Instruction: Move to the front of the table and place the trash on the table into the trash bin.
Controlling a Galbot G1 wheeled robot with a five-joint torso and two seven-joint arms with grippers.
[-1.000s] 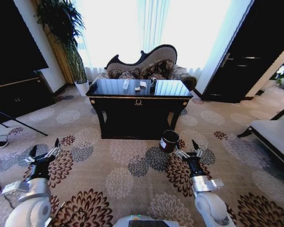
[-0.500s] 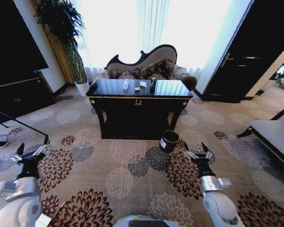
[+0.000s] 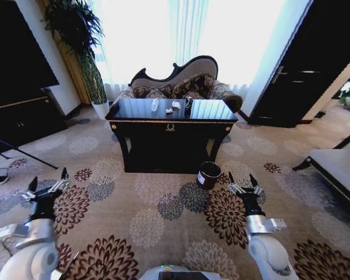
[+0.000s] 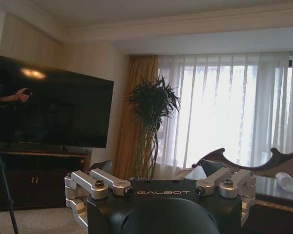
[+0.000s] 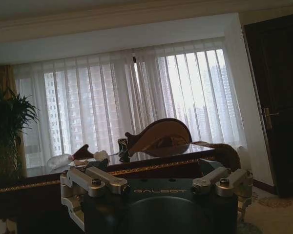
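Note:
The glossy black table (image 3: 170, 119) stands ahead across the carpet, its gold-trimmed edge (image 5: 136, 168) also in the right wrist view. On its top lie the trash: a clear bottle (image 3: 155, 104) (image 5: 61, 161) (image 4: 286, 181), small white paper bits (image 3: 176, 105) (image 5: 101, 155) and a dark item (image 3: 188, 105). The round black trash bin (image 3: 209, 174) sits on the floor at the table's front right. My left gripper (image 3: 45, 185) hovers above table height at the left, open and holding nothing. My right gripper (image 3: 243, 182) is open and holding nothing just right of the bin.
A curved sofa (image 3: 181, 81) backs the table. A potted plant (image 3: 81, 46) and a dark cabinet (image 3: 17, 111) stand at the left, with a tripod leg (image 3: 23, 151) on the floor. Dark doors (image 3: 309, 76) and a bench (image 3: 338, 169) are at the right.
My left gripper swung outward to the left, then came partly back. My right gripper shifted right, away from in front of the bin. The table and bin stay put.

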